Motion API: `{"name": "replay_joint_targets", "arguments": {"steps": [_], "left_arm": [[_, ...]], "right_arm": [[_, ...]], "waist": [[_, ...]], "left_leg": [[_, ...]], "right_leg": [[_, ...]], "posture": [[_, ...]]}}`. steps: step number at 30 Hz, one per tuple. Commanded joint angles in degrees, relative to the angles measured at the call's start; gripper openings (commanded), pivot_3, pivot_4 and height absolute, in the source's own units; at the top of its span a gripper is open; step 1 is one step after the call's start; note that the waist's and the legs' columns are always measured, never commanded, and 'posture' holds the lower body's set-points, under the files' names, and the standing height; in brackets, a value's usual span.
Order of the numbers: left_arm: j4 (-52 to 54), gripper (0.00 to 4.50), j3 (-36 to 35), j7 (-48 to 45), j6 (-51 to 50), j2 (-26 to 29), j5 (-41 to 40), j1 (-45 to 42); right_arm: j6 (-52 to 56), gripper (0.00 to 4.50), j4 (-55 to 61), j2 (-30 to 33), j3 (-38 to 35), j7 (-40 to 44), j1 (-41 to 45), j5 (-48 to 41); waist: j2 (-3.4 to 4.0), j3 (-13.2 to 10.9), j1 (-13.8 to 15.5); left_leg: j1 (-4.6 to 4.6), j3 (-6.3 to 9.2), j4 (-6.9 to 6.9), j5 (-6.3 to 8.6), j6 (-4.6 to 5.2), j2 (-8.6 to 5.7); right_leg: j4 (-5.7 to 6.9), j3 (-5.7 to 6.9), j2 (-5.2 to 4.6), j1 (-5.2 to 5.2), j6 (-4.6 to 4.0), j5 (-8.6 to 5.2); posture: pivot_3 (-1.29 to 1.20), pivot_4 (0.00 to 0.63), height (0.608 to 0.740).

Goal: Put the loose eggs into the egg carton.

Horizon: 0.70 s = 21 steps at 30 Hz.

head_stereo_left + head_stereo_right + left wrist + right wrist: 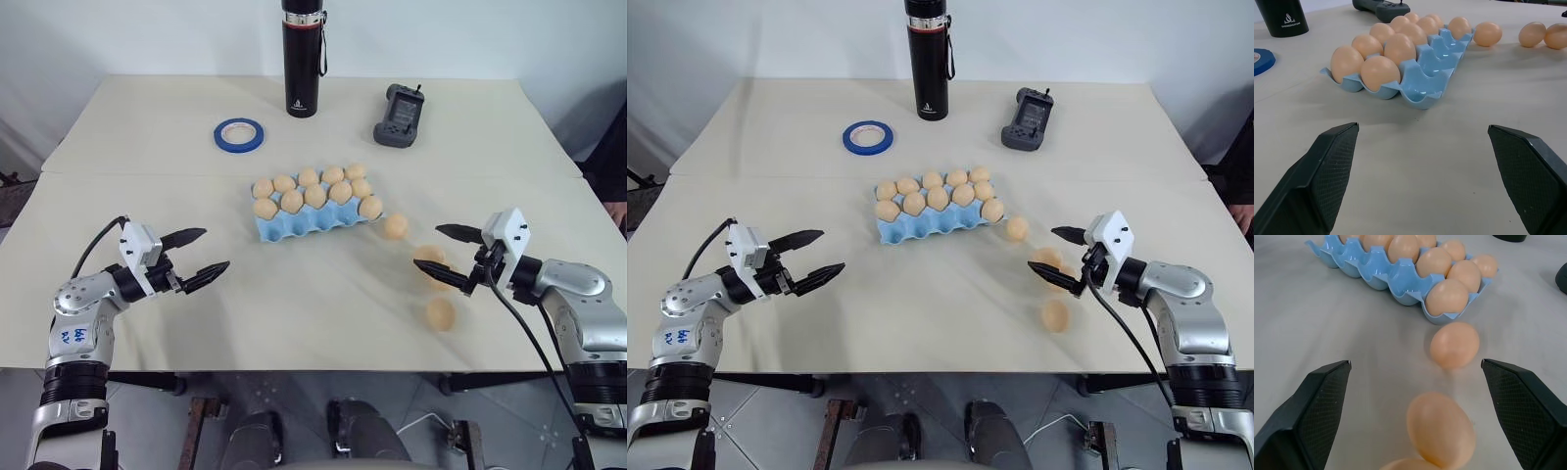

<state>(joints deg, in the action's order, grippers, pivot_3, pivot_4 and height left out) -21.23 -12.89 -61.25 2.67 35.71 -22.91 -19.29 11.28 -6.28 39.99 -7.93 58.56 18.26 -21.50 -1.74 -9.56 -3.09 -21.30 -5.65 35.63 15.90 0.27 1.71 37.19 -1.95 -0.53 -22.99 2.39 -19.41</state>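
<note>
Right wrist: three loose eggs (1454, 344); egg carton (1376, 276) beyond.

Eggs in the egg carton (294, 229): eleven, back row five, middle row five, front row one at its right end. Loose eggs (396, 226) on the table (147, 137): four. One tape ring (239, 134), one black flask (303, 57), one handheld controller (400, 116).

eggs (396, 226) tan | carton (294, 226) light blue | tape ring (239, 134) blue
</note>
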Motion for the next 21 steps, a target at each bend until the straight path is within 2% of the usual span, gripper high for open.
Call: {"name": "replay_joint_targets", "arguments": {"steps": [1,4,21], "left_arm": [[0.35,4.50,-0.57,0.52,1.25,-0.32,-0.13,-0.50],[0.75,4.50,-0.76,3.00,0.57,-0.73,0.40,-1.17],[0.26,4.50,0.01,1.39,1.87,-0.82,0.51,-1.73]], "right_arm": [[-0.94,4.46,1.25,-0.23,-0.77,-0.68,0.27,-0.19],[-0.80,4.46,1.50,-0.39,-0.82,-1.31,0.51,-0.21],[2.15,4.46,9.36,-1.10,-2.26,-5.93,-2.75,-2.19]], "waist": [[0.00,0.00,0.02],[0.00,0.00,0.05],[-0.01,0.00,0.05]], "left_leg": [[0.00,0.00,0.02,0.00,0.00,0.00],[0.00,0.00,0.09,0.00,0.00,0.00],[-0.03,0.03,0.34,0.01,0.02,0.00]], "right_leg": [[0.02,0.00,0.00,0.00,0.00,0.00],[0.10,0.00,-0.01,0.00,0.00,0.00],[0.27,0.00,-0.02,0.01,0.00,0.00]], "posture": [[0.00,0.150,0.740],[0.00,0.150,0.740],[0.00,0.150,0.740]]}}
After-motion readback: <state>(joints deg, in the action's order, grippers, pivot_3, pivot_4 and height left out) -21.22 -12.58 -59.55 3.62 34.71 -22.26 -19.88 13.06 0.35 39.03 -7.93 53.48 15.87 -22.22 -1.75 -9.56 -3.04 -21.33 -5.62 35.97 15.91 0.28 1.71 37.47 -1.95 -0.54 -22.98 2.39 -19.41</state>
